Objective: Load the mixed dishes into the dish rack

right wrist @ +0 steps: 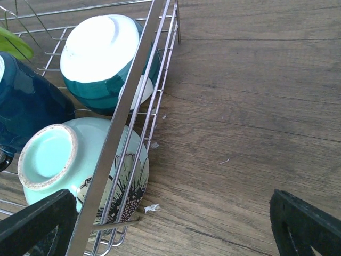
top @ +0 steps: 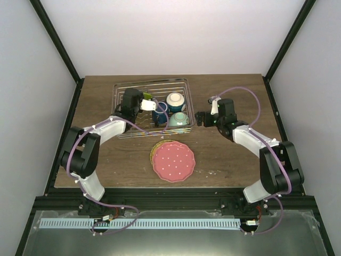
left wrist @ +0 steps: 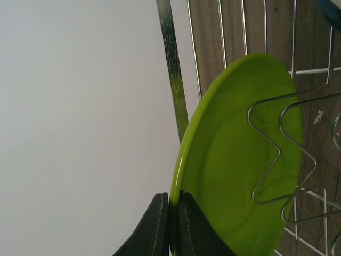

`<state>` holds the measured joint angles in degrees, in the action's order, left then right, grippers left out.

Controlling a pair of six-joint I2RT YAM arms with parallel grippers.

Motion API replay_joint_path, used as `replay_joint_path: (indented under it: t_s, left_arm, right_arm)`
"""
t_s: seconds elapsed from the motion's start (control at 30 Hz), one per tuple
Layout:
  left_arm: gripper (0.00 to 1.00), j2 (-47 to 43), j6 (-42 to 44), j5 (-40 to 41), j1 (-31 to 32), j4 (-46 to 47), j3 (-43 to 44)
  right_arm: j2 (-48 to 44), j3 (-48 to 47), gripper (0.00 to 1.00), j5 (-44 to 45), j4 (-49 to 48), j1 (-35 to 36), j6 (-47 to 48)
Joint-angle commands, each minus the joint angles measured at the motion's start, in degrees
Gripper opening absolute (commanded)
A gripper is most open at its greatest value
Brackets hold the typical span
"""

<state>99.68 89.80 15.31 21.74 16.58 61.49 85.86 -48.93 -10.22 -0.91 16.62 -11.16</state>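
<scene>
My left gripper (top: 143,104) (left wrist: 173,226) is shut on the rim of the lime-green plate (left wrist: 240,160) (top: 147,97), which stands on edge among the prongs inside the silver dish rack (top: 151,83) (left wrist: 173,74). In the rack's right half sit the dark blue mug (top: 160,115) (right wrist: 26,106), the cream bowl (top: 176,100) (right wrist: 101,53) and the pale mint bowl (top: 180,118) (right wrist: 53,160), both bowls bottom up. The pink scalloped plate (top: 173,161) lies flat on the table in front of the rack. My right gripper (top: 200,118) (right wrist: 170,229) stands open beside the rack's right wall, holding nothing.
An olive-yellow round thing (top: 157,146) lies partly under the pink plate's far left edge. Wooden table (top: 234,96) stretches to the right of the rack. Black frame posts (top: 56,40) rise at the back corners, and white walls enclose the table.
</scene>
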Motion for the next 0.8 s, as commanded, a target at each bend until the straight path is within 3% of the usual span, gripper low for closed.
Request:
replay_joint_path:
  t_s: [0.0, 0.1, 0.23, 0.43, 0.57, 0.77]
  left_arm:
    - [0.05, 0.21, -1.53, -0.9, 0.04, 3.06, -0.83]
    - [0.18, -0.58, -2.97, -0.98, 0.27, 1.86, -0.57]
    - [0.44, -1.5, -3.79, 0.55, 0.85, -0.42, -0.11]
    - [0.99, -5.08, -8.24, 1.58, 2.34, -4.11, 0.58]
    - [1.0, -6.38, -16.15, 7.51, 4.86, -9.24, 5.01]
    - [1.0, -5.18, -43.22, 9.89, 5.82, -31.25, 22.06]
  right_arm:
    - [0.6, -0.51, 1.0, -0.04, -1.1, -0.43, 0.48]
    - [0.78, -0.55, 1.0, -0.2, -1.2, -0.45, 0.44]
    - [1.04, -0.51, 1.0, -0.39, -1.17, -0.39, 0.31]
    - [1.15, -0.56, 1.0, -1.02, -1.35, -0.53, 0.23]
    - [1.21, -0.62, 1.0, -1.15, -1.55, -0.53, 0.21]
    - [1.49, -0.86, 1.0, -1.2, -1.37, -0.51, 0.08]
